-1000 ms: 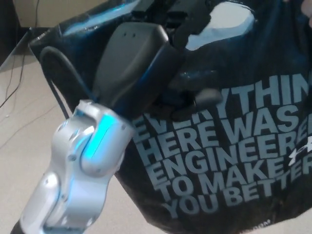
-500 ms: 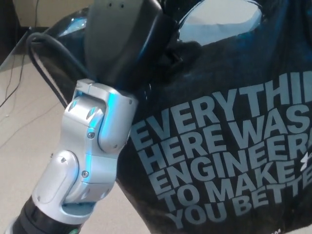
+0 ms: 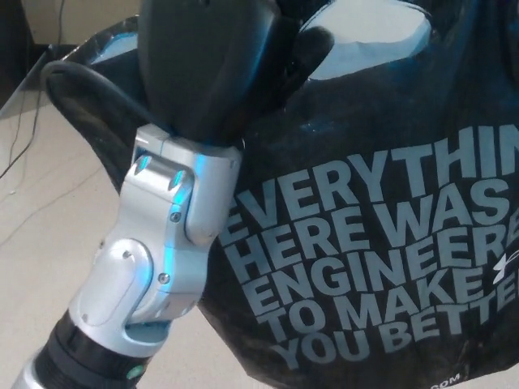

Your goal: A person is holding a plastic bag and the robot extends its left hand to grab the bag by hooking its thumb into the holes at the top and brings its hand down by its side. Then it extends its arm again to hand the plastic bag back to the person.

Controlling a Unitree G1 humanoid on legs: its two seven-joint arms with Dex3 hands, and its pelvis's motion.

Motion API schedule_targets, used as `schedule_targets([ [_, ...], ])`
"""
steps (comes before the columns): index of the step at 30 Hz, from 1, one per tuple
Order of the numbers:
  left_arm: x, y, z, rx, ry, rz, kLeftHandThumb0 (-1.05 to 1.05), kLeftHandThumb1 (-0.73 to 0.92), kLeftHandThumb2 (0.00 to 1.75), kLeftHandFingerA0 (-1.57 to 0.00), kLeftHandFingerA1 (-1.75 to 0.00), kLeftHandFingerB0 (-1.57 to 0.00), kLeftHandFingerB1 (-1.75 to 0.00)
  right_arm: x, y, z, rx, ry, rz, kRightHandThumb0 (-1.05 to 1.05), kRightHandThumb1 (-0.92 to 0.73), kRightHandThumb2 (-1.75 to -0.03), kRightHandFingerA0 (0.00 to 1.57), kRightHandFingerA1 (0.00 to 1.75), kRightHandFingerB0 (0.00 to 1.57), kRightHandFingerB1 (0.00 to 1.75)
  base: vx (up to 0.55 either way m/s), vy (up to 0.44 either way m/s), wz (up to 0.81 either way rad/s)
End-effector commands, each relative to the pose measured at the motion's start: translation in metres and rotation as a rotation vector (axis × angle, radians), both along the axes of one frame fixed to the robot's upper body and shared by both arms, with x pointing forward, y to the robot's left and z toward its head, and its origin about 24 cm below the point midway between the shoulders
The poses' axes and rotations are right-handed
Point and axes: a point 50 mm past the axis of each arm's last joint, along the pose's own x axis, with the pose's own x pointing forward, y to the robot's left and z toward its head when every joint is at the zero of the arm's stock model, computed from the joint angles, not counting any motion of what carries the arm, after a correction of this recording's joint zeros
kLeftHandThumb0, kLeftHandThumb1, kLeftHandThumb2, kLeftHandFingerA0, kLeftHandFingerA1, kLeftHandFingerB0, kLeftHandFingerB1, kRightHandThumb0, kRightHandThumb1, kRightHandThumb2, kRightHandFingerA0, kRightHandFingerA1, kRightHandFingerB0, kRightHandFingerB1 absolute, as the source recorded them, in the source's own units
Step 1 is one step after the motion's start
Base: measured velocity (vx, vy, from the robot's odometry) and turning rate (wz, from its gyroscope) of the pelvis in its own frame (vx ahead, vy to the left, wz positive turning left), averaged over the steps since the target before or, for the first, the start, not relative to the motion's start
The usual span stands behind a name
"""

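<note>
Bag (image 3: 381,267) hangs just right of and below left hand (image 3: 212,69), cutout beside one finger (image 3: 312,44); hold on bag cannot be told.

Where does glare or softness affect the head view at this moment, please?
Head view: a pale glare patch sits on the glossy plastic bag near its top; the left hand, close to the lens, looks soft; the bag's white lettering reads clearly.

Left hand (image 3: 215,65) left, before plastic bag (image 3: 381,243); floor (image 3: 49,211) behind.
</note>
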Motion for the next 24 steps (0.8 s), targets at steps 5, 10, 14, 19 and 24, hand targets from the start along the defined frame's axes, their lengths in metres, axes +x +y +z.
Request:
schedule_targets([
  [5, 0.001, -0.019, 0.012, 0.006, -0.061, 0.011, -0.63, 0.51, 0.56, -0.2, -0.35, -0.16, -0.27, 0.0, -0.006, 0.003, -0.015, -0.006, -0.008, -0.5, -0.59, -0.87, 0.54, 0.61, 0.34, 0.49, 0.0, 0.0, 0.0],
  [10, 0.009, -0.032, 0.012, 0.004, -0.052, 0.022, -0.64, 0.51, 0.56, -0.22, -0.35, -0.18, -0.28, -0.006, -0.008, 0.002, -0.02, 0.005, -0.001, -0.5, -0.59, -0.87, 0.53, 0.6, 0.34, 0.49, 0.0, 0.0, 0.0],
  [14, 0.015, -0.04, 0.005, 0.017, 0.022, 0.011, -0.61, 0.51, 0.56, -0.21, -0.36, -0.19, -0.27, -0.013, -0.008, -0.001, -0.015, 0.025, 0.006, -0.5, -0.59, -0.87, 0.53, 0.59, 0.35, 0.49, 0.0, 0.0, 0.0],
  [19, 0.029, -0.042, 0.001, 0.023, 0.036, 0.056, -0.31, 0.28, 0.89, -0.1, -0.52, -0.08, -0.5, -0.013, -0.008, -0.002, -0.037, 0.029, 0.012, -0.53, -0.59, -0.88, 0.53, 0.6, 0.35, 0.49, 0.0, 0.0, 0.0],
  [24, 0.039, -0.04, 0.008, 0.017, 0.018, 0.078, -0.55, 0.47, 0.74, -0.3, -0.46, -0.17, -0.38, -0.01, -0.008, -0.002, -0.027, 0.026, 0.003, -0.52, -0.59, -0.87, 0.52, 0.59, 0.35, 0.49, 0.0, 0.0, 0.0],
])
